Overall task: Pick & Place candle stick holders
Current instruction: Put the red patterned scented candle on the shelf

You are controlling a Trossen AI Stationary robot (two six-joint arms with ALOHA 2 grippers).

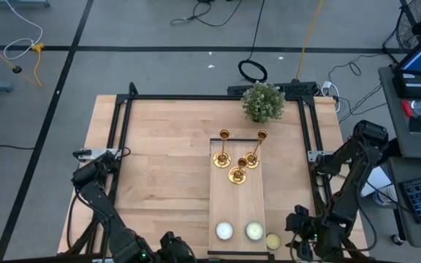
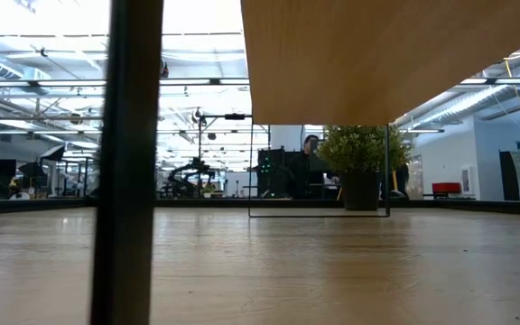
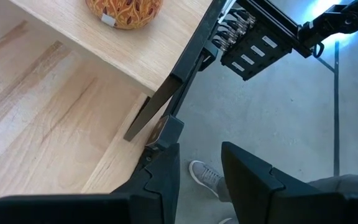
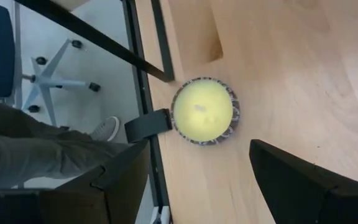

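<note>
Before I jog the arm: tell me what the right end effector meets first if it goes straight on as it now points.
Most likely the yellow candle: it lies just ahead of the open right end effector, in line with the gap, though depth is unclear.

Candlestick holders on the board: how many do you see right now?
3, clustered at the far end of the raised board: one far-left, one far-right, one nearer in front. None look hidden.

The three candle stick holders [image 1: 237,159] were shiny gold; the board [image 1: 236,208] under them was pale wood, like the table [image 1: 167,161]; two candles [image 1: 224,231] were whitish, a third [image 4: 202,110] pale yellow with a dark patterned rim; the plant [image 1: 262,101] was green.
</note>
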